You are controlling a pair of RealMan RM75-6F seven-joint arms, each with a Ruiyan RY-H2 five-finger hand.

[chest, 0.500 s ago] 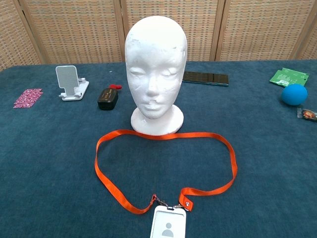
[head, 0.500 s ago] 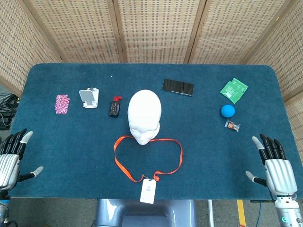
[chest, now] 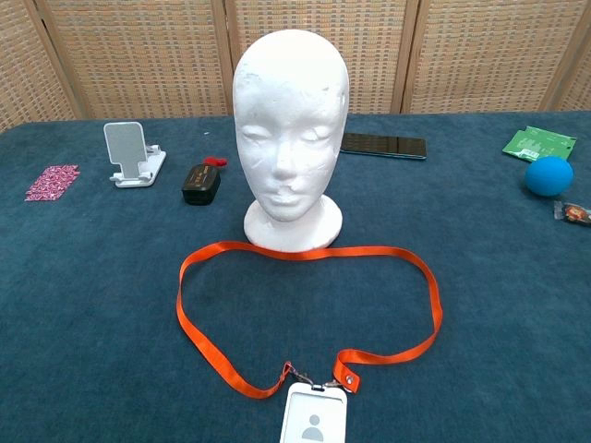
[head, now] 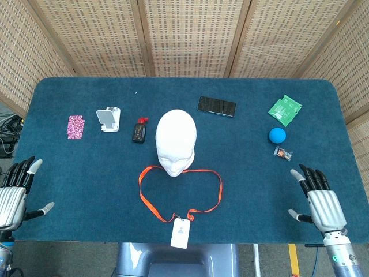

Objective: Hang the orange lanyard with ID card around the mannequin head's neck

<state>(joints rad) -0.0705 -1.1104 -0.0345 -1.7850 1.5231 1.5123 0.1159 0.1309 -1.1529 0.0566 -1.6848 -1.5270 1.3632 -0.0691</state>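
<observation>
A white mannequin head (head: 176,141) (chest: 290,129) stands upright at the middle of the blue table. The orange lanyard (head: 151,203) (chest: 198,336) lies flat in a loop in front of its base, and its white ID card (head: 180,234) (chest: 314,424) sits at the table's near edge. My left hand (head: 14,192) hovers at the near left edge, fingers spread and empty. My right hand (head: 320,201) is at the near right, over the table, fingers spread and empty. Neither hand shows in the chest view.
Behind the head lies a black phone (head: 217,106); to the head's left are a small black and red device (head: 139,131), a white phone stand (head: 108,119) and a pink patterned card (head: 75,126). At the right are a green packet (head: 285,110), a blue ball (head: 277,135) and a small wrapped sweet (head: 283,153).
My right hand has moved left and a little forward over the table. The left hand has barely shifted. The lanyard and head are unchanged.
</observation>
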